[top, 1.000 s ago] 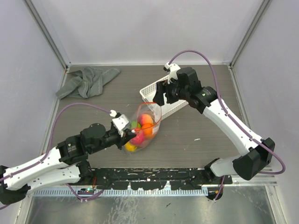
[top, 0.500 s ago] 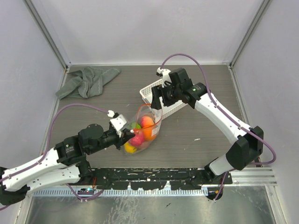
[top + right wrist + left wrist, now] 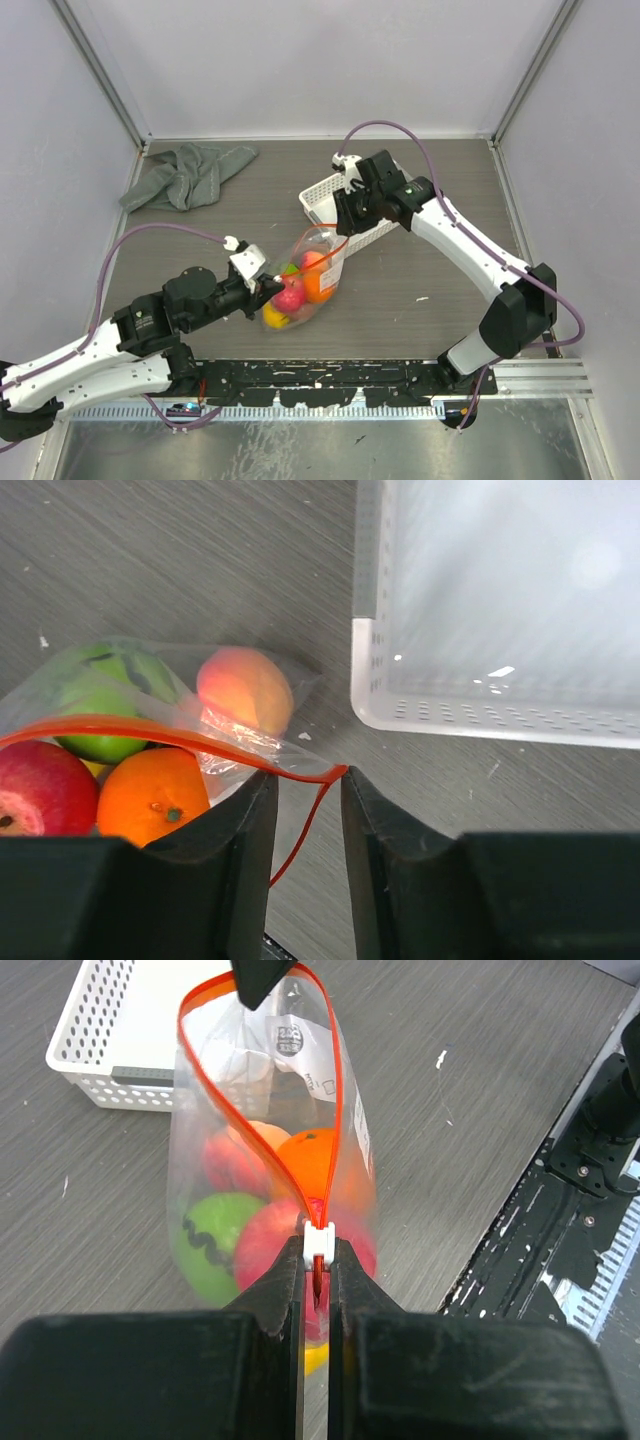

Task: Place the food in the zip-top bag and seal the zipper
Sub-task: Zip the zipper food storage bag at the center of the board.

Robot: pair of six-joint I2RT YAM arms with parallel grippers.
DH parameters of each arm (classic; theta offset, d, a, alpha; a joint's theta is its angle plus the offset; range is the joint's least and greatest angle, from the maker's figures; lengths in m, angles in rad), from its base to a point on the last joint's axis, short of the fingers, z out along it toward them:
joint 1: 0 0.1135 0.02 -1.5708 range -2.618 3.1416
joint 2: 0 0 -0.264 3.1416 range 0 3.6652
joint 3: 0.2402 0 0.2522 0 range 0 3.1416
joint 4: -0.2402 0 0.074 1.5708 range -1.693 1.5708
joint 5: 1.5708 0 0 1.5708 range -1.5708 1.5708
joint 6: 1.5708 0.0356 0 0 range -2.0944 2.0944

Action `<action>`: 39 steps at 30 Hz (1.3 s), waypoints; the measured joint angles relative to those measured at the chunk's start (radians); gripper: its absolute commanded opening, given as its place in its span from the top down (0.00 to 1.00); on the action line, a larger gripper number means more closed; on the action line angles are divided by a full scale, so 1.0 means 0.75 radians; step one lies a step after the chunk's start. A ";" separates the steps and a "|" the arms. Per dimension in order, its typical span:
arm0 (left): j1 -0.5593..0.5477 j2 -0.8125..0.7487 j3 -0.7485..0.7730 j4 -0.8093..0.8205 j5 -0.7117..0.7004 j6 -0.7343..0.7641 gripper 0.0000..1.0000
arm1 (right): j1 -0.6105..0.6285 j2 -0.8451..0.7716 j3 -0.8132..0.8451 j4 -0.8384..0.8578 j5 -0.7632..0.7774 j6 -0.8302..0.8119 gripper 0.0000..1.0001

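Zip-top bag stands on the woodgrain table, with the left gripper pinching the orange-red zipper at its white slider. The right wrist view shows the right gripper narrowly parted astride the zipper's far end. Glossy round food fills the clear film. A white perforated basket sits just beyond.

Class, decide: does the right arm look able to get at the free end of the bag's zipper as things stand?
Likely yes: the right gripper straddles that end of the zipper, jaws apart, with nothing else between them.
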 measured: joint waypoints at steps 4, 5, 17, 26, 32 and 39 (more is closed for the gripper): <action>0.000 -0.002 0.000 -0.001 -0.052 -0.002 1.00 | 0.000 -0.022 0.003 -0.056 0.107 0.007 0.74; 0.000 -0.003 0.000 -0.001 -0.071 -0.003 1.00 | 0.002 -0.036 0.004 -0.078 0.141 0.012 0.77; 0.001 0.029 -0.009 0.047 -0.152 -0.032 1.00 | 0.022 -0.183 0.027 -0.264 0.378 0.093 0.80; 0.261 0.110 -0.033 0.145 0.020 -0.106 1.00 | 0.020 -0.194 0.022 -0.306 0.458 0.103 0.75; 0.430 0.173 -0.073 0.226 0.234 -0.169 1.00 | 0.005 -0.220 0.006 -0.281 0.405 0.053 0.58; 0.431 0.174 -0.074 0.247 0.316 -0.166 1.00 | 0.001 -0.283 0.009 -0.164 0.202 -0.087 0.39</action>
